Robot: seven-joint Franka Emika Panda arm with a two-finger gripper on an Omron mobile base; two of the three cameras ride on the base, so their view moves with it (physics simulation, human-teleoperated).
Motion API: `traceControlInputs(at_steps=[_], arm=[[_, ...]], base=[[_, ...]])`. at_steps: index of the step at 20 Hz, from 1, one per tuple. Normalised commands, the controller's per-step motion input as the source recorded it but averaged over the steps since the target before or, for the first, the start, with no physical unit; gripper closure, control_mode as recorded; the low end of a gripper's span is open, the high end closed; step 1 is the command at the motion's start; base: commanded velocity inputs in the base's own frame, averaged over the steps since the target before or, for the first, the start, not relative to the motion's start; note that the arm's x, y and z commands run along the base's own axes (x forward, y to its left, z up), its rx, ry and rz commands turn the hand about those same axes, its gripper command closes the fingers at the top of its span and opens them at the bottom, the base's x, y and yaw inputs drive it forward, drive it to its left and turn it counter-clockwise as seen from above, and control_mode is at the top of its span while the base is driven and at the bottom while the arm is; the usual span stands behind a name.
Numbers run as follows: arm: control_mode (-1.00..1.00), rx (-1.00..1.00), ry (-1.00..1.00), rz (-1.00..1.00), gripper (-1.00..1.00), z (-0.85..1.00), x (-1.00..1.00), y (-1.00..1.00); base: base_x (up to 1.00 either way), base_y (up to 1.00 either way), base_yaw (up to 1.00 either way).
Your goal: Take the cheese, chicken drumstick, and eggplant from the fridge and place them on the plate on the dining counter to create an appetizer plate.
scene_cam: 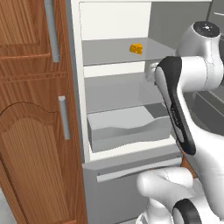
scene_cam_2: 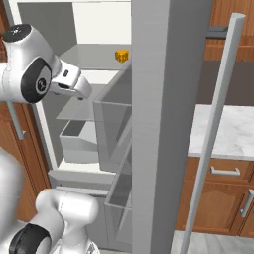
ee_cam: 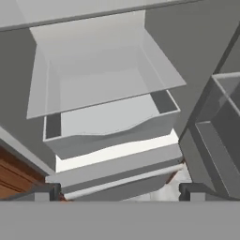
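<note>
The fridge (scene_cam: 118,92) stands open. The cheese (scene_cam: 136,48), a small yellow-orange wedge, lies on its upper shelf right of the middle, nearer the front edge, and it also shows as the cheese (scene_cam_2: 121,56) past the door's edge. My gripper (ee_cam: 119,193) is open with nothing between its fingertips (ee_cam: 47,192). It points down into the fridge at the middle shelf and the wavy-fronted drawer (ee_cam: 108,126), one shelf below the cheese. The chicken drumstick, the eggplant, the plate and the dining counter are out of view.
The open fridge door (scene_cam_2: 163,124) with its long bar handle (scene_cam_2: 213,129) and door bins stands close on the right. A brown wooden cupboard (scene_cam: 30,122) flanks the fridge on the left. A white marble counter top (scene_cam_2: 228,131) lies beyond the door.
</note>
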Motion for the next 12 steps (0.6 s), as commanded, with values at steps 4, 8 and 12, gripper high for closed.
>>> traceControlInputs(at_steps=[4,8,12], arm=[[-1.0,0.0,-0.08,0.0,-1.0,0.0,0.69,-0.1],[-1.0,0.0,-0.02,0.0,-1.0,0.0,0.74,-0.04],[-1.0,0.0,0.0,0.0,-1.0,0.0,0.7,-0.01]], base=[[0.0,0.0,0.0],[0.0,0.0,0.0],[0.0,0.0,0.0]])
